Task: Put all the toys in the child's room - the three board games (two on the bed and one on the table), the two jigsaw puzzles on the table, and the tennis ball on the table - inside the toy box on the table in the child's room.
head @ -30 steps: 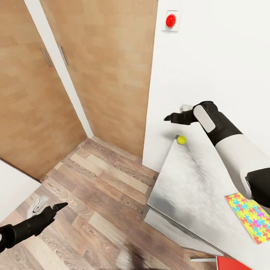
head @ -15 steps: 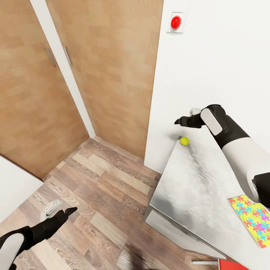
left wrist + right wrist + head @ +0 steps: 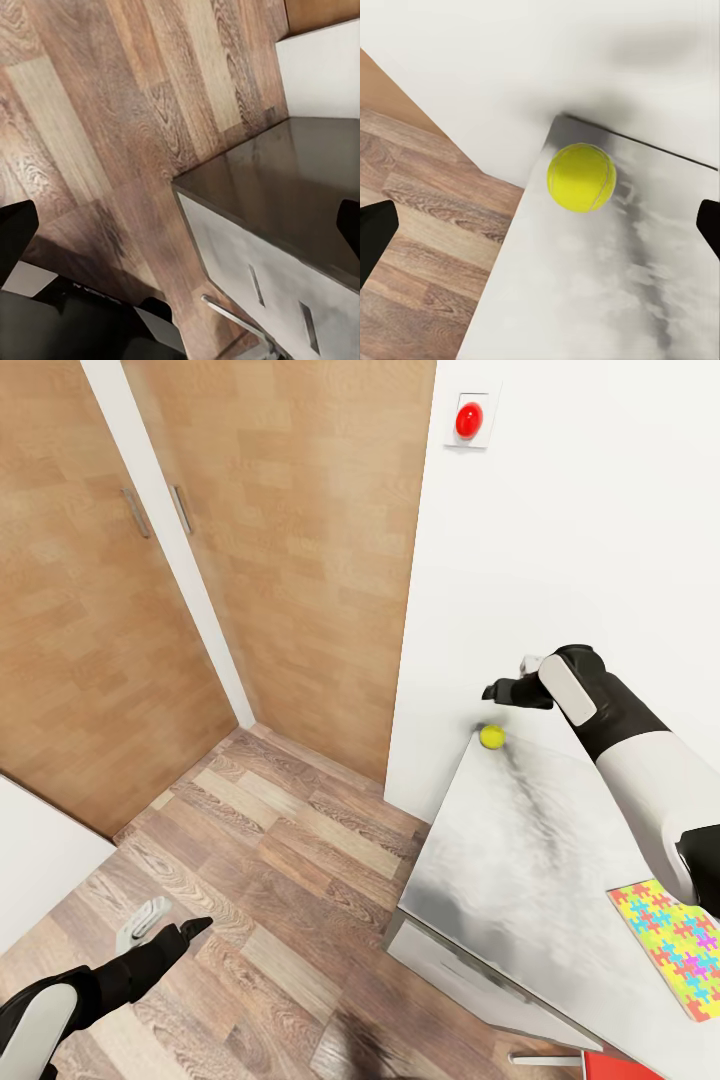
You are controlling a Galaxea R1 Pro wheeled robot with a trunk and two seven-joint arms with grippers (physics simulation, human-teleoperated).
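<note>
The tennis ball (image 3: pixel 491 736) (image 3: pixel 581 178) sits at the far corner of the table (image 3: pixel 520 860), close to the wall, and the right tool (image 3: pixel 505 691) hangs just above it with its fingers spread wide and empty, not touching it. A jigsaw puzzle (image 3: pixel 675 942) lies near the table's right edge. The left tool (image 3: pixel 180 934) is high over the wood floor (image 3: pixel 270 860), fingers apart, well away from the table.

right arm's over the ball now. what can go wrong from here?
1. The tennis ball sits at the table's far corner, beside the wall and the drop to the floor; a glancing touch could roll it off.
2. The right pincer hovers above it, open; in the right wrist view the ball lies between the fingertips but off toward the corner, so closing may squirt it out.
</note>
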